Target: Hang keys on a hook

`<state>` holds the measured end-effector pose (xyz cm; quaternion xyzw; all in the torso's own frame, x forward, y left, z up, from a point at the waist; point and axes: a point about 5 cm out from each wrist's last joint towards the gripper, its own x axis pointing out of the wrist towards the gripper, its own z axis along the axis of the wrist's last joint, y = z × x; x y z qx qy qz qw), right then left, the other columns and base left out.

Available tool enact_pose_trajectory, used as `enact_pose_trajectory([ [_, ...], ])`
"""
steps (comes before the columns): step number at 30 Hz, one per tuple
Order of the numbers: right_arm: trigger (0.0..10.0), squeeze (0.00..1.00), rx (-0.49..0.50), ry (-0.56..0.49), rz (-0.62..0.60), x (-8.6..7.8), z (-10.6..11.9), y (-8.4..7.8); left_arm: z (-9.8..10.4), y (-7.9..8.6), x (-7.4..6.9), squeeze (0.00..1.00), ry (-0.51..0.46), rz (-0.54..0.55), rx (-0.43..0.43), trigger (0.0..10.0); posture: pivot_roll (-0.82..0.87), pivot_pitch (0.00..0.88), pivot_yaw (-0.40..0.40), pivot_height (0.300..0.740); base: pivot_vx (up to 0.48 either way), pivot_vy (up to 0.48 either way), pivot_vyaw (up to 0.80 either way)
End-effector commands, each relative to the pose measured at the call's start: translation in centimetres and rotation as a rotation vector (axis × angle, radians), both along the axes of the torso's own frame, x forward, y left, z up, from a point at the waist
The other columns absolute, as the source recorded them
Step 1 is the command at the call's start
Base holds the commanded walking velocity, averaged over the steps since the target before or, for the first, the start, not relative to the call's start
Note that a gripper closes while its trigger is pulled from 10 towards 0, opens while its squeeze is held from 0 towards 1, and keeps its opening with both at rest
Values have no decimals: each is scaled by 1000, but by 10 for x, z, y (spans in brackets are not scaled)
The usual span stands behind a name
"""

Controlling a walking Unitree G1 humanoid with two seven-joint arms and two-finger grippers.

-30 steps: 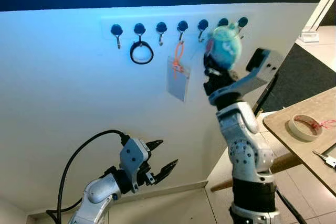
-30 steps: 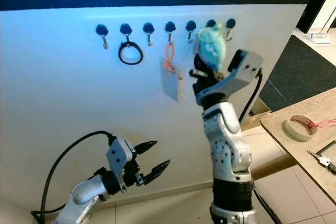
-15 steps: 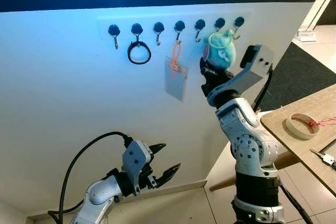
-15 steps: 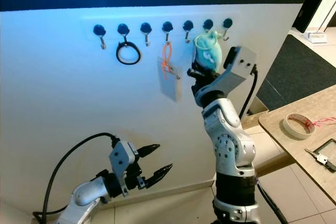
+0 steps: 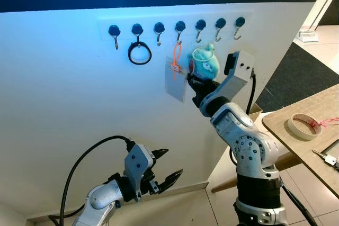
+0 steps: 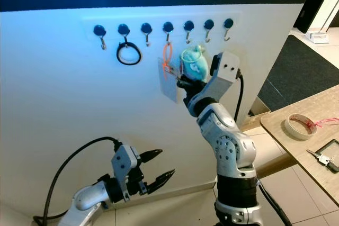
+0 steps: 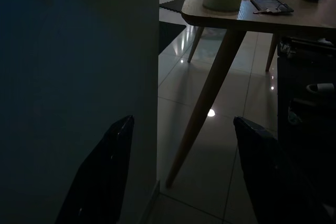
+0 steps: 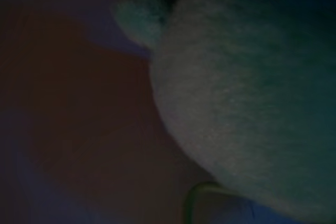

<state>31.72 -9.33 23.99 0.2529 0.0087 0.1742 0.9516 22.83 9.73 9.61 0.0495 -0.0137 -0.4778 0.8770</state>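
A teal fluffy plush keychain (image 5: 205, 63) sits in my right gripper (image 5: 196, 82), which is shut on its lower end. It is held against the white wall (image 5: 63, 104), just below the row of black hooks (image 5: 200, 25) and beside an orange-lanyard badge (image 5: 176, 75). In the right wrist view the plush (image 8: 247, 103) looms large and dark. My left gripper (image 5: 174, 162) hangs at about table height, open and holding nothing; its fingers (image 7: 100, 177) point past the wall's edge.
A black ring (image 5: 139, 53) hangs on the second hook from the left. A wooden table (image 5: 286, 125) at the right carries a tape roll (image 5: 303, 126) and keys (image 5: 326, 157). Its slanted leg (image 7: 205, 93) stands on shiny tiles.
My right arm has dropped and swung left with the plush, from the rightmost hooks to beside the badge. The left gripper has sunk slightly.
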Motion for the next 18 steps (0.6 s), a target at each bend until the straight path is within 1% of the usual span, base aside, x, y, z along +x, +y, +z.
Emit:
enact_pose_trajectory([
  [1,10000,0,8,31,13,0,-3,1,1,0,-3,0,3,-21,6,10000,40,102,-35,740,0,0,0],
  [3,10000,0,24,31,17,0,0,1,1,0,-3,0,4,-23,6,10000,39,102,-35,740,0,0,0],
  [4,10000,0,48,21,19,0,5,1,1,0,-3,0,4,-23,6,10000,38,101,-34,740,0,0,0],
  [5,10000,0,103,-6,22,0,15,0,1,0,-3,0,4,-24,6,10000,38,102,-34,740,0,0,0],
  [7,10000,0,103,-6,22,0,15,0,1,0,-3,0,4,-24,6,10000,38,102,-34,740,0,0,0],
  [8,10000,0,160,-31,40,0,24,0,1,0,-2,0,5,-25,6,10000,38,101,-34,740,0,0,0],
  [10,10000,0,202,-46,84,-1,31,1,1,-1,-2,0,7,-27,7,10000,38,101,-34,740,0,0,0],
  [12,10000,0,216,-49,107,-2,33,3,1,-1,-2,0,7,-28,7,10000,39,101,-34,740,0,0,0],
  [14,10000,0,236,-49,157,-3,34,5,1,-1,-2,0,8,-31,8,10000,40,101,-34,740,0,0,0],
  [18,10000,0,242,-47,206,-6,35,7,2,-1,-3,0,10,-33,8,10000,40,100,-33,740,0,0,0],
])
